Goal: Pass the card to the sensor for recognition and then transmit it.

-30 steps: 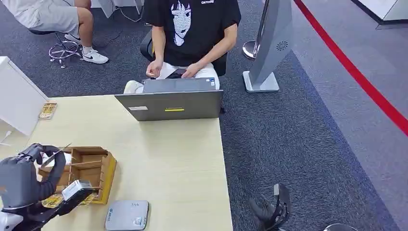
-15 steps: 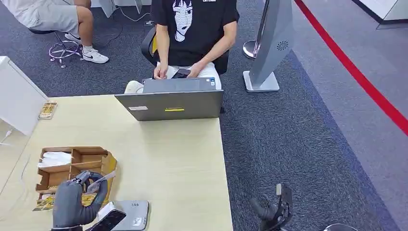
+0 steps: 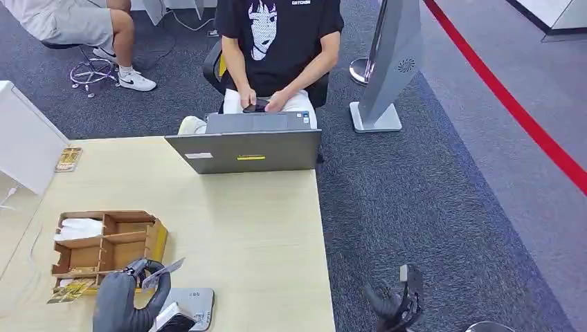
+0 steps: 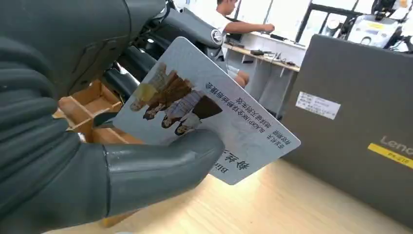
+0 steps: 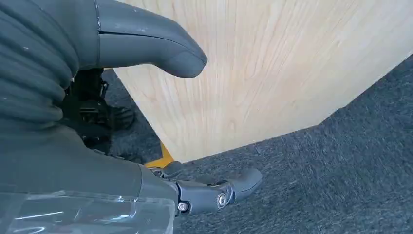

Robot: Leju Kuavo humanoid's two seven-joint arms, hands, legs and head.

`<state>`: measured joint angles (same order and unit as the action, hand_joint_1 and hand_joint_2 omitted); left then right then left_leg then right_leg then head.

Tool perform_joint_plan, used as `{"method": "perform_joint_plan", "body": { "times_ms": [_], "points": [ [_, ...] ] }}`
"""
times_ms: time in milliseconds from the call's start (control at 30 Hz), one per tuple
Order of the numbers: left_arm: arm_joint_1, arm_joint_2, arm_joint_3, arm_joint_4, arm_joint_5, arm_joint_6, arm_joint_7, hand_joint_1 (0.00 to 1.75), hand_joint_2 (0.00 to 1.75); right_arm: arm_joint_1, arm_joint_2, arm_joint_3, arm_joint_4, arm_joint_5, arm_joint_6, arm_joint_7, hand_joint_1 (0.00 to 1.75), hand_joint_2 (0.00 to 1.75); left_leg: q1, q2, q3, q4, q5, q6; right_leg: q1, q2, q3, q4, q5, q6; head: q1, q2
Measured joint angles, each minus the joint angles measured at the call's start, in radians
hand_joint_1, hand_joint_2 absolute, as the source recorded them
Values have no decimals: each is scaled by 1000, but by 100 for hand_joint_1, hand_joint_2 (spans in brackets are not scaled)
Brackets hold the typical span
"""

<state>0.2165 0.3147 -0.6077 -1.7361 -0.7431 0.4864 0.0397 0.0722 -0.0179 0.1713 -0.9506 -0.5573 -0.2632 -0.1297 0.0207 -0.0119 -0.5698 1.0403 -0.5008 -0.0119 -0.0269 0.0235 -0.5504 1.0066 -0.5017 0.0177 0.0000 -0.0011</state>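
My left hand [image 3: 130, 303] holds a pale grey-blue card [image 3: 162, 270] with printed figures and text, pinched between thumb and fingers; the card [image 4: 204, 109] shows up close in the left wrist view. The hand hovers at the near table edge, just left of and over the grey flat sensor box [image 3: 194, 304]. My right hand [image 3: 394, 301] hangs off the table's right side above the carpet, holding nothing, fingers apart [image 5: 146, 48].
A cardboard divided box [image 3: 107, 245] with cards stands left of the sensor. An open grey laptop [image 3: 246, 149] sits at the far table edge, with a seated person [image 3: 277, 48] behind it. A white box [image 3: 24, 142] stands at far left.
My left hand carried the card from over the cardboard box down and right toward the sensor box. The person brought both hands onto a phone.
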Motion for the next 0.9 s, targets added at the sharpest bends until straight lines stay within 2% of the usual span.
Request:
{"method": "perform_joint_plan", "body": {
  "times_ms": [67, 200, 400, 700, 900],
  "points": [
    [17, 17, -7, -8, 4, 23, 28, 175, 175, 5, 0, -2, -4, 0, -6, -2, 0, 175, 0, 0, 0, 0, 0, 0, 0, 0, 0, 0, 0, 0, 0, 0],
    [50, 70, -53, -17, 5, 93, 126, 175, 175, 18, -1, -17, -16, 0, -8, -11, 0, 175, 0, 0, 0, 0, 0, 0, 0, 0, 0, 0, 0, 0, 0, 0],
    [71, 135, -124, -24, 2, 144, 246, 175, 175, 34, -1, -35, -35, 8, -9, -11, 0, 175, 0, 0, 0, 0, 0, 0, 0, 0, 0, 0, 0, 0, 0, 0],
    [71, 178, -179, -29, 11, 152, 320, 175, 175, 44, -1, -52, -52, 34, -6, -7, 0, 175, 0, 0, 0, 0, 0, 0, 0, 0, 0, 0, 0, 0, 0, 0],
    [52, 187, -215, -18, 40, 140, 325, 175, 175, 45, -1, -55, -52, 42, 12, 2, 0, 175, 0, 0, 0, 0, 0, 0, 0, 0, 0, 0, 0, 0, 0, 0]
  ]
}}
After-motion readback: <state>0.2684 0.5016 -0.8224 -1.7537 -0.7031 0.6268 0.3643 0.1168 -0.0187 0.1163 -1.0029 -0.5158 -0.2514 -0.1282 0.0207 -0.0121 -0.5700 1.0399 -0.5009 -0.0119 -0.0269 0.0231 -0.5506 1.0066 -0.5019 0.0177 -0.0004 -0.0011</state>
